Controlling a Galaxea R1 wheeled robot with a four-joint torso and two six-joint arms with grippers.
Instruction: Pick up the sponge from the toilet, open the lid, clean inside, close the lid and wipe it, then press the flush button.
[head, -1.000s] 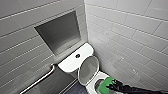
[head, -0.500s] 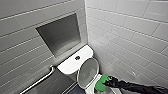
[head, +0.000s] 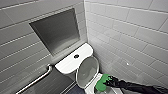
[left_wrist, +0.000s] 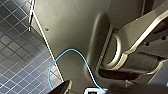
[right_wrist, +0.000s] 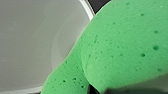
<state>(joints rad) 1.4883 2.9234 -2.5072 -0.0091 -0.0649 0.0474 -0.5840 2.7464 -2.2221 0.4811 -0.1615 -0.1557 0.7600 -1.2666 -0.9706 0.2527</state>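
Looked down into a corner of pale grey wall tiles (head: 125, 22), with a dark square niche (head: 57, 30) sunk in the left wall and a metal grab bar (head: 37, 78) slanting below it; found the toilet (head: 67, 65) tucked into that corner, a round flush button (head: 76, 56) on its flat tank top; saw the lid (head: 87, 71) raised and leaning back toward the tank, grey hollow underside facing out; spotted the sponge (head: 101, 83) just in front of the lid, over the rim of the bowl, pinched firmly in the right gripper (head: 108, 81) on a black arm from the lower right; made out, from the left wrist, dark small floor tiles (left_wrist: 15, 50) and a thin blue cable (left_wrist: 72, 51) looped across the robot's own body; could not tell whether the left gripper (left_wrist: 97, 88) was open or closed.
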